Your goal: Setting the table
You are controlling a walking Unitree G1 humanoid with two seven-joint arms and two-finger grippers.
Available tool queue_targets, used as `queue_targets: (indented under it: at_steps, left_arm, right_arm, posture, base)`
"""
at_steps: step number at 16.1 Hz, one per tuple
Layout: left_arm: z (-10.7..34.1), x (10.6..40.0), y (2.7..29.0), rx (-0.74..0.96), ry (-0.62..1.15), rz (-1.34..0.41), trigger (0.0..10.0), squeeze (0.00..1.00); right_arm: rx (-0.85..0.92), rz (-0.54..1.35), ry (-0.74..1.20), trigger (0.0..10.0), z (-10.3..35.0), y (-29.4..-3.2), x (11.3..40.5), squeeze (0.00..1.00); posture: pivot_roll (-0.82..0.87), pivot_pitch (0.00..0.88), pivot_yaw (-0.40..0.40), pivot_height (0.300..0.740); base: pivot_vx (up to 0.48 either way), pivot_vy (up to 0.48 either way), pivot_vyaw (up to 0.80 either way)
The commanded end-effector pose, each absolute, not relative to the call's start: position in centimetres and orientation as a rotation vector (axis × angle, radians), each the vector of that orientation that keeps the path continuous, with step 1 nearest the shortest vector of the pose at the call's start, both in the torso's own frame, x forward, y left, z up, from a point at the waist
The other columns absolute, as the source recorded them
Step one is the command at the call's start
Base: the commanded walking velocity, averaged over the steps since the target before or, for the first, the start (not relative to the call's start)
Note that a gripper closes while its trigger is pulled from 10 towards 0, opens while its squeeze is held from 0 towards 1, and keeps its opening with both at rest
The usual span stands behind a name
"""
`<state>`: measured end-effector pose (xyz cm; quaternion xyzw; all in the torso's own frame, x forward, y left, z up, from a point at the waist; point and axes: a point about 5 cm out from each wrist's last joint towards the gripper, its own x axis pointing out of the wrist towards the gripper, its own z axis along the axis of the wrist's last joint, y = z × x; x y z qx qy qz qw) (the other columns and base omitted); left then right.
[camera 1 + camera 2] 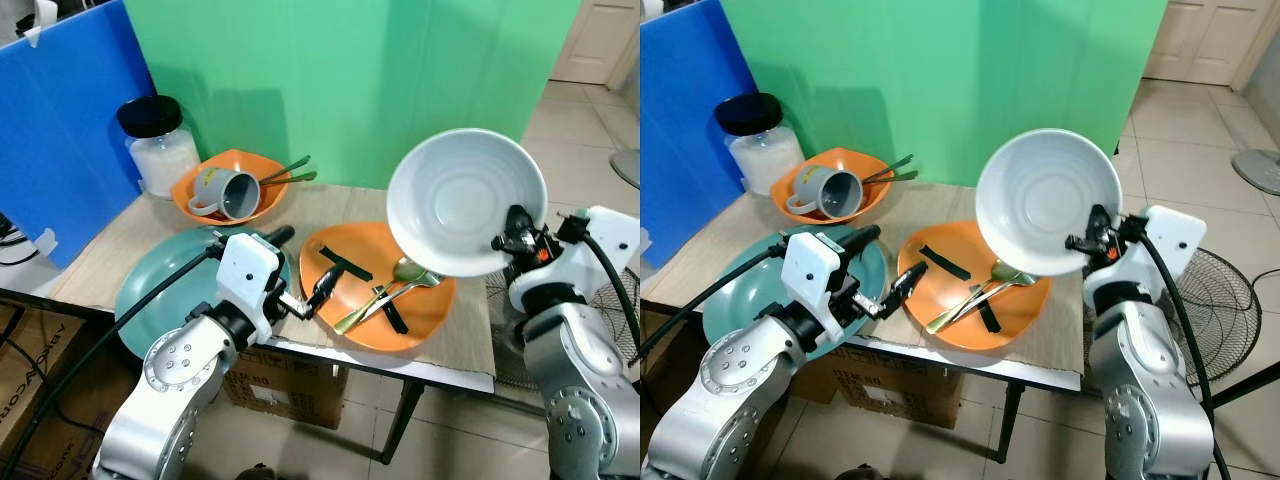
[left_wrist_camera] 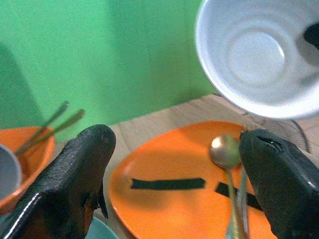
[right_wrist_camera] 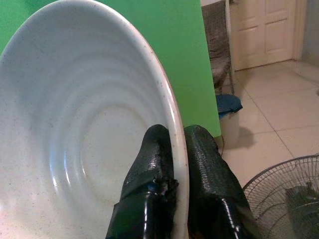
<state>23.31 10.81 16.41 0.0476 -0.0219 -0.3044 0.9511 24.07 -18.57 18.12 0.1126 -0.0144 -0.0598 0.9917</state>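
The grey mug point(image 1: 230, 192) carries a small yellowish mark on its side, too small to read.

The right gripper point(image 1: 512, 240) holds a large white speckled ceramic bowl point(image 1: 466, 200) in the air, tilted almost on edge with its hollow facing the camera, above the right part of the surface point(image 1: 320, 205). Its jaws are pinched on the bowl's rim, one finger inside the hollow and one behind the wall, as the right wrist view shows point(image 3: 175, 164).

The left gripper point(image 1: 305, 285) hovers well above the surface, over the gap between the round teal plate point(image 1: 150, 290) and the round orange plate point(image 1: 420, 310). Its jaws are spread wide with nothing between them; in the left wrist view the orange plate lies ahead in the gap between the two fingers point(image 2: 75, 169).

On the orange plate lie two strips of black tape point(image 1: 345, 263) and a gold-coloured spoon point(image 1: 405, 272) beside a silver-coloured fork point(image 1: 372, 305), both slanting across the plate under the raised bowl.

Toward the back left, the grey mug lies on its side in an orange bowl point(image 1: 235, 165), with two pieces of dark cutlery point(image 1: 288, 170) resting on that bowl's rim. Beside it stands a glass jar with a black lid point(image 1: 155, 140), filled with white grains. Behind stand a green panel point(image 1: 350, 70) and a blue panel point(image 1: 60, 130).
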Motion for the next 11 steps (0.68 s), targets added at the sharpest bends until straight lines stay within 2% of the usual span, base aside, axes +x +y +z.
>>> queue_targets:
  at_steps: [1,3,11]
  left_arm:
    - [16.5,23.8,11.3,0.123,-0.056,-0.564,10.0,0.0]
    - [16.8,24.3,11.6,0.14,-0.07,-0.504,10.0,0.0]
    - [16.9,25.0,12.1,0.178,-0.084,-0.424,10.0,0.0]
  right_arm:
    - [0.193,-0.049,-0.093,10.0,19.2,-17.6,23.8,0.0]
    - [0.103,0.013,-0.064,10.0,18.3,-16.6,23.3,0.0]
    - [0.039,0.007,-0.066,10.0,17.7,-16.3,23.3,0.0]
  posture:
    - [0.09,0.0,0.051,0.74]
    - [0.09,0.0,0.045,0.74]
    - [0.09,0.0,0.043,0.74]
  base:
    - [0.0,0.0,0.0]
    - [0.0,0.0,-0.27]
    - [0.0,0.0,-0.8]
